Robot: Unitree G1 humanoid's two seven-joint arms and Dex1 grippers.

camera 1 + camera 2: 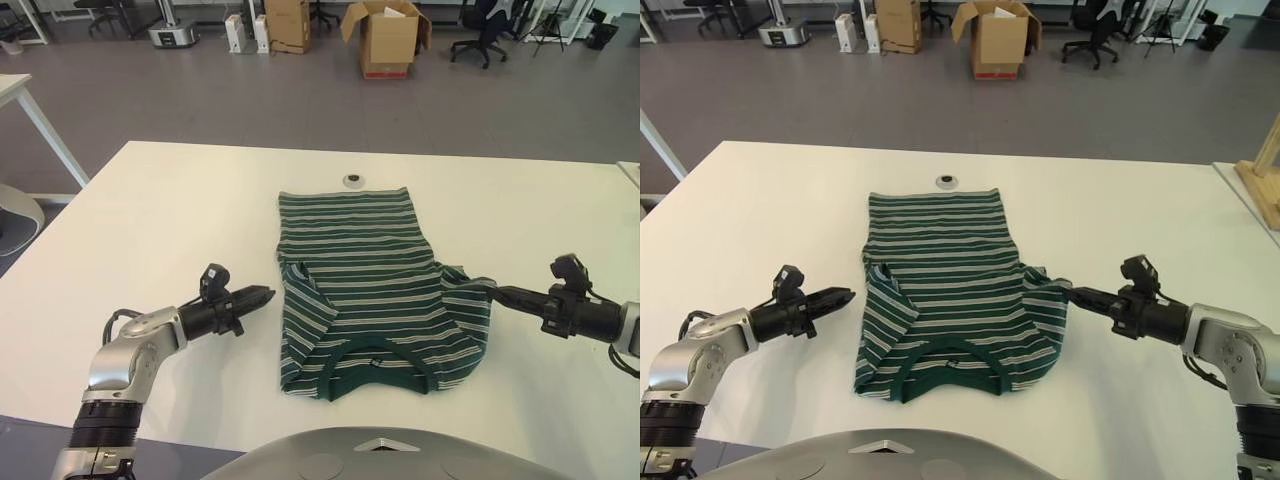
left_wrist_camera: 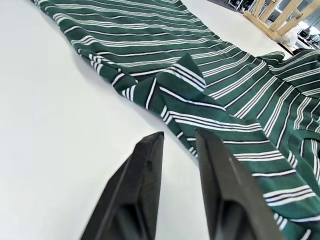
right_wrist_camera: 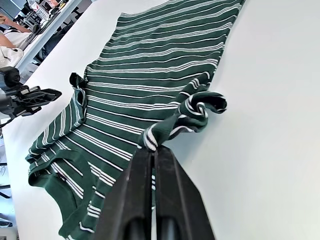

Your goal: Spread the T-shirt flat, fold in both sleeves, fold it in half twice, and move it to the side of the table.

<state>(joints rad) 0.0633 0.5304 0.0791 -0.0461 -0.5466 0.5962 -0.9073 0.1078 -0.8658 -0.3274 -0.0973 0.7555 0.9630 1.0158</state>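
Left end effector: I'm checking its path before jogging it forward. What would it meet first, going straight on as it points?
The left end effector would likely meet the T-shirt at its side edge, by the folded-in sleeve; only bare table lies between.

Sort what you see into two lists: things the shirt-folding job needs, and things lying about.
Job: green-and-white striped fabric T-shirt; left gripper, open; right gripper, shut on a sleeve; white table.
Lying about: small round dark object beyond the shirt; open cardboard box on the floor.

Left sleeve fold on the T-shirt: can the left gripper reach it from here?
Probably yes. The left gripper sits open beside the T-shirt, only bare table between it and the folded left sleeve.
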